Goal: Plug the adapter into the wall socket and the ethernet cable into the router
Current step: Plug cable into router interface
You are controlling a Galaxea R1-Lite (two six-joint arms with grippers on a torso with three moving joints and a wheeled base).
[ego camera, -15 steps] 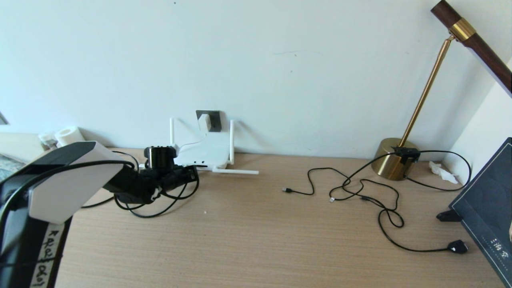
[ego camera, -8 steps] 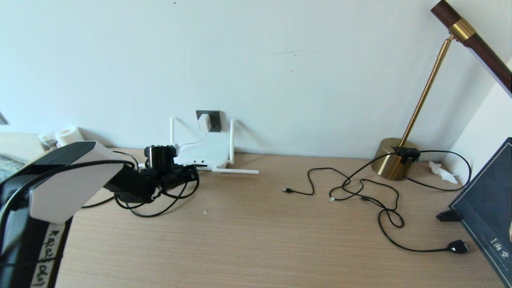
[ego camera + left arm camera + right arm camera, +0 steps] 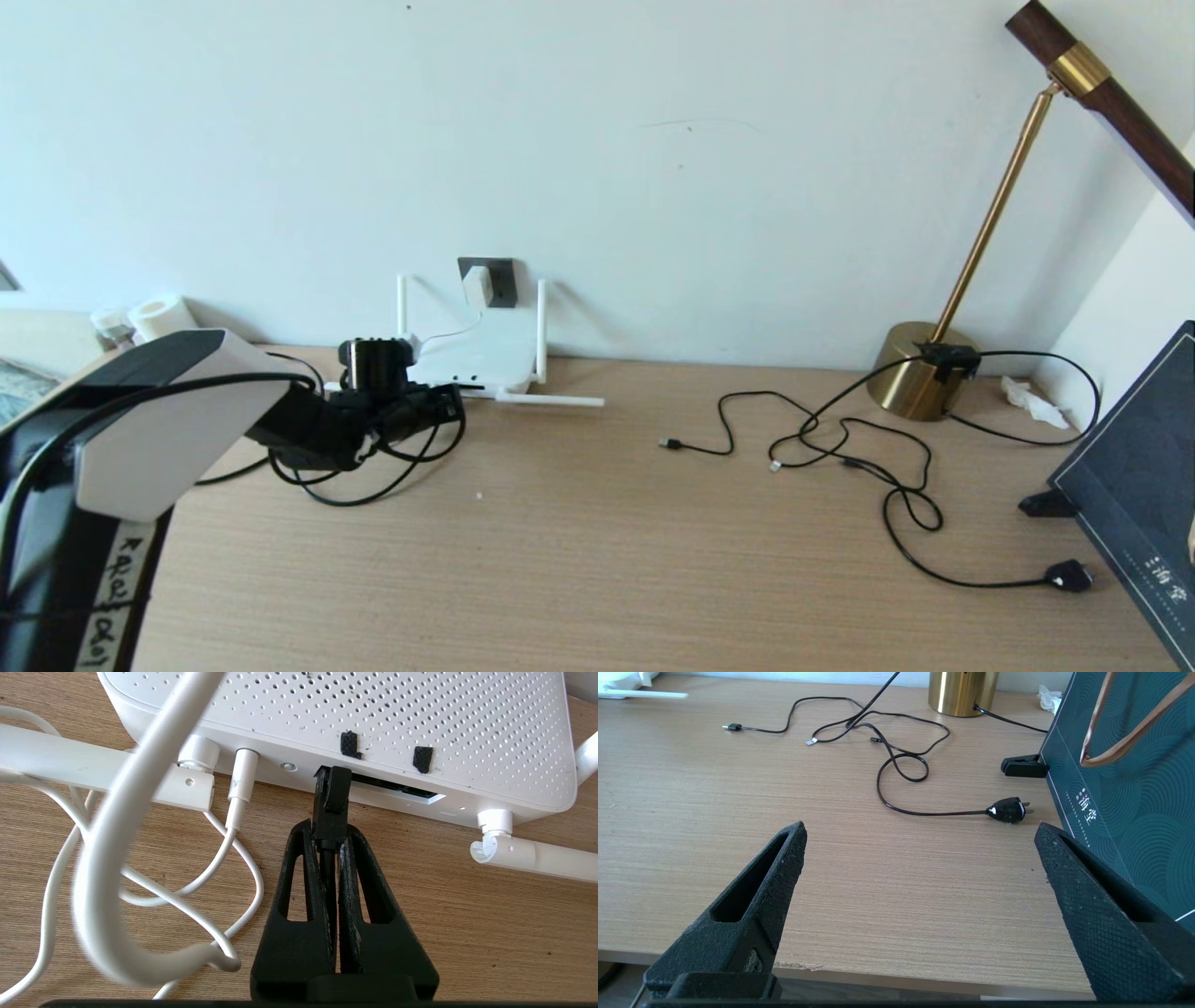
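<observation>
left gripper (image 3: 329,833) clamped on ethernet cable (image 3: 331,807) at router (image 3: 373,714) slot | white cords (image 3: 107,858) beside | right gripper (image 3: 920,835) wide, desk (image 3: 887,882) open

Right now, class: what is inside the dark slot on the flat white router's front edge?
The black ethernet plug enters the flat white router's dark slot; its tip is hidden inside.

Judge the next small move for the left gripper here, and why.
Probably a short push straight toward the router. The left gripper is shut on the ethernet cable, whose plug tip sits at the left end of the dark port slot but most of the plug remains outside. The adapter already sits in the wall socket.
</observation>
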